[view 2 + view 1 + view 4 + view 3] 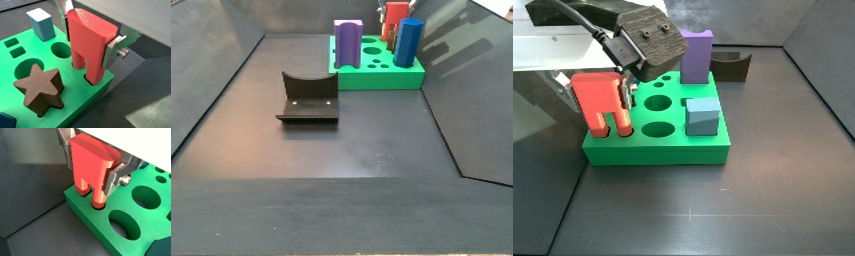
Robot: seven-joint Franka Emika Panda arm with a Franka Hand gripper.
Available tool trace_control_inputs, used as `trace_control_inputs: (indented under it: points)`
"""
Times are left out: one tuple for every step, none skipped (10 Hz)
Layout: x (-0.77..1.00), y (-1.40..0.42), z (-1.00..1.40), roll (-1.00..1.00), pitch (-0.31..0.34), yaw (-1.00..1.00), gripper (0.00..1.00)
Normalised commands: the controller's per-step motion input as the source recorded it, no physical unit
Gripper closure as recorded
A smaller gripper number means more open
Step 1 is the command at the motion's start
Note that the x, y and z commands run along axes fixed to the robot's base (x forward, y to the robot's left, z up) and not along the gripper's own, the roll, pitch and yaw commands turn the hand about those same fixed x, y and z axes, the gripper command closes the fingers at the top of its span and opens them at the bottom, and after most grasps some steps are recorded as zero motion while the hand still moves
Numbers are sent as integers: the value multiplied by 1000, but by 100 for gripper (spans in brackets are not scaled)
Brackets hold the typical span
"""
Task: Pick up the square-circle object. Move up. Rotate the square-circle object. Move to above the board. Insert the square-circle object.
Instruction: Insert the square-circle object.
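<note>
**A:** Biggest thing first: the board (657, 150) sat on the dark worktop (767, 210), bright green, with round and shaped holes in its top. What was on it?

**B:** The purple block (696, 55) stood tall at one edge, and the blue pillar (703, 116) stood in the board too. In a side view the dark curved holder (307, 97) sat on the worktop just in front of the board, apart from it. The brown star piece (38, 91) sat in the board, near the corner in a wrist view.

**A:** And the square-circle object?

**B:** The square-circle object (89, 42) was upright at the board's corner, both legs already down in their holes. In both wrist views you could see the legs going into the green top, solid body sticking up above it.

**A:** Jaws?

**B:** The gripper (90, 163) was right over that corner, jaws clamped on the upper body of the red-orange piece, one silver finger (115, 47) pressed flat against its side and the other against the opposite face. In a side view the gripper's black body hung just above the piece.
</note>
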Motion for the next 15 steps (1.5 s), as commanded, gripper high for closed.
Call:
trace_control_inputs:
  points:
    - [69, 0, -774, 107, -110, -560, 100]
    - [0, 80, -711, 93, -69, -546, 100]
    - [-203, 120, -757, 73, -209, -51, 100]
    - [-271, 23, -729, 3, -273, 189, 100]
    - [-171, 0, -686, 0, -269, 309, 100]
    - [51, -89, -746, 0, -226, 334, 100]
    - [217, -77, -777, 23, -189, 197, 100]
    - [257, -74, -791, 36, -147, 91, 100]
    - [220, -106, -786, 33, -144, 51, 100]
    - [303, -114, -757, 89, -100, 34, 100]
    - [260, -9, -640, 210, -11, 0, 100]
    - [154, 0, -500, 343, 9, 0, 100]
    - [0, 63, -509, 391, 17, 0, 100]
    - [0, 66, -454, 389, 61, 0, 100]
    - [-20, 0, -580, 304, 67, -29, 100]
